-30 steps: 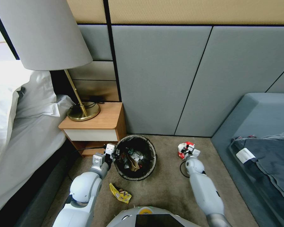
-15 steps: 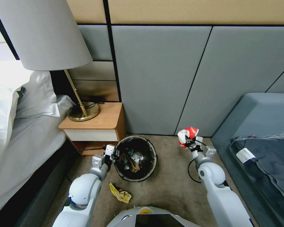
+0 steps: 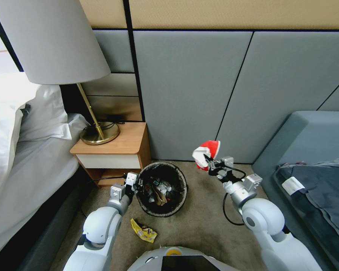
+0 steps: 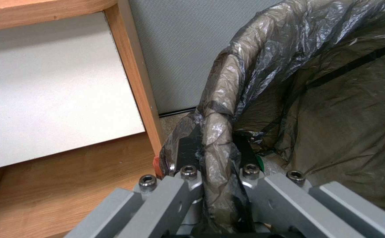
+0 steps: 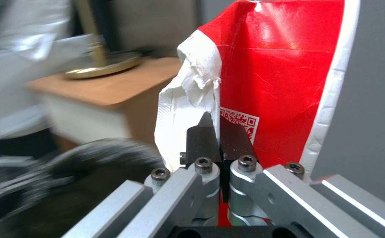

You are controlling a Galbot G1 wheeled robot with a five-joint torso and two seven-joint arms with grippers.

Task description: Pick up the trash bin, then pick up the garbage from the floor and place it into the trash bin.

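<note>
The trash bin (image 3: 162, 188) stands on the carpet just in front of the wooden nightstand (image 3: 116, 150), its dark bag folded over the rim, with scraps already lying inside. The left tool (image 3: 133, 183) is clenched on the near-left part of that rim; in the left wrist view its fingers (image 4: 188, 172) pinch the bagged edge from both sides, the nightstand's side panel close behind.

The piece of garbage in play is a red-and-white wrapper (image 3: 206, 153), held in the air to the right of the bin and above the floor, against the grey wall panel. The right tool (image 3: 213, 165) grasps it by its lower edge; the right wrist view shows the dark fingertips (image 5: 203, 138) closed tight on the paper where white meets red, the rest of the wrapper (image 5: 280, 82) standing up beyond them.

The step in hand looks to be carrying this wrapper to the bin. To do it well, the right arm should travel left until the wrapper's whole span is over the opening, not just the fingertips, and let go only then, since the light sheet could drift or catch on the rim. The left arm should hold the bin steady.

A yellow wrapper (image 3: 143, 231) lies on the carpet near the robot's base, not yet collected.
</note>
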